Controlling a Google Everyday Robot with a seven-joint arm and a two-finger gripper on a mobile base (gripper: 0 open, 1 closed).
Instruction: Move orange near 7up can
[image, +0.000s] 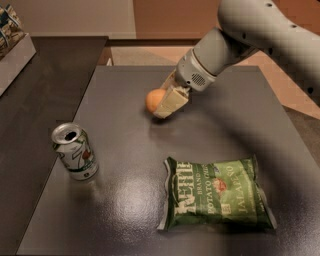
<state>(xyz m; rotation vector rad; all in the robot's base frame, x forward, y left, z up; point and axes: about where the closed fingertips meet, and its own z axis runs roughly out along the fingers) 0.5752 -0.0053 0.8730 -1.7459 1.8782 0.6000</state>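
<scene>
Clamped on orange with end effector, low over desk. Noted can upright, well off to left of end effector and nearer the camera. Risk of rolling away on release, being round and smooth, or of tipping can if brought in too close.

- One orange
- One 7up can
- One bag of jalapeño potato chips
- One dark table
- One gripper, over the table's far middle, clasping the orange
</scene>
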